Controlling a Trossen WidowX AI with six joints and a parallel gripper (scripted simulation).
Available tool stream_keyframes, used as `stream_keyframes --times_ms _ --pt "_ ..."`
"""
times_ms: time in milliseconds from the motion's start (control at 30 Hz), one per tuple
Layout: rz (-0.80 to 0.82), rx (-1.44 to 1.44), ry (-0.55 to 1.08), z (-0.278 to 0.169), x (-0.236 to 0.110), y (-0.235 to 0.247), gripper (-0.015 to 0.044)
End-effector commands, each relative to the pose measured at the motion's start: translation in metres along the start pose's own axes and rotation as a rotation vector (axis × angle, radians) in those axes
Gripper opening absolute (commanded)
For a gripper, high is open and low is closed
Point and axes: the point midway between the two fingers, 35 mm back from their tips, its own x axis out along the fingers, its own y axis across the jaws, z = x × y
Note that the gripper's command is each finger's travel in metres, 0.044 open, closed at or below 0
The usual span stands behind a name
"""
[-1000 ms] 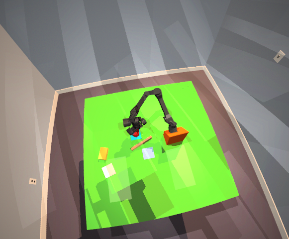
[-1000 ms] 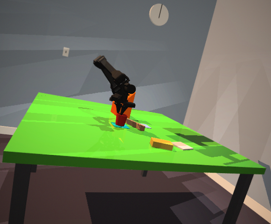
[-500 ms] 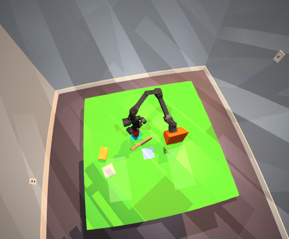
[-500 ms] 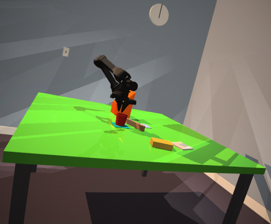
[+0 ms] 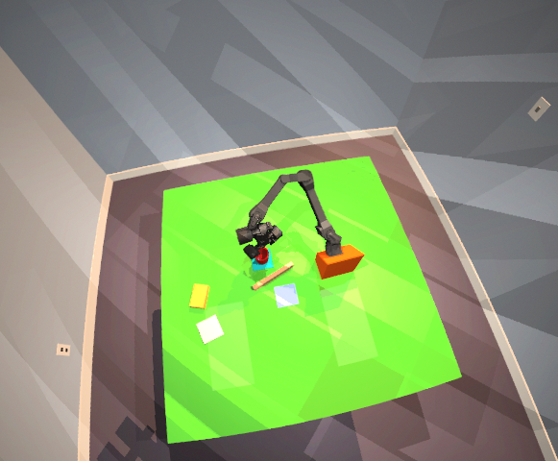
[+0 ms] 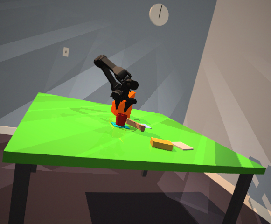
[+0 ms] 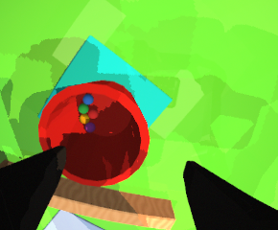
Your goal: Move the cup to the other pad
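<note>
Currently the end effector point(image 7: 123, 186) is spread wide with nothing in its grip, hovering above the red cup point(image 7: 95, 133). Cup stands upright on the cyan pad point(image 7: 129, 83) on the green counter point(image 6: 58, 135), marbles point(image 7: 87, 113) inside. Wooden stick point(image 7: 116, 207) lies just beside it.
</note>
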Motion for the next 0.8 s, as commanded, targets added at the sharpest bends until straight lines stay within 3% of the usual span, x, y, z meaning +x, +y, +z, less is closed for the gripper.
stream_keyframes --times_ms 0,500,767 --pt "0.001 0.002 0.001 0.0 -0.005 0.001 0.044" --pt "0.0 0.004 0.001 0.001 -0.061 0.003 0.044" --pt "0.005 0.003 -0.003 0.002 -0.059 0.003 0.044"
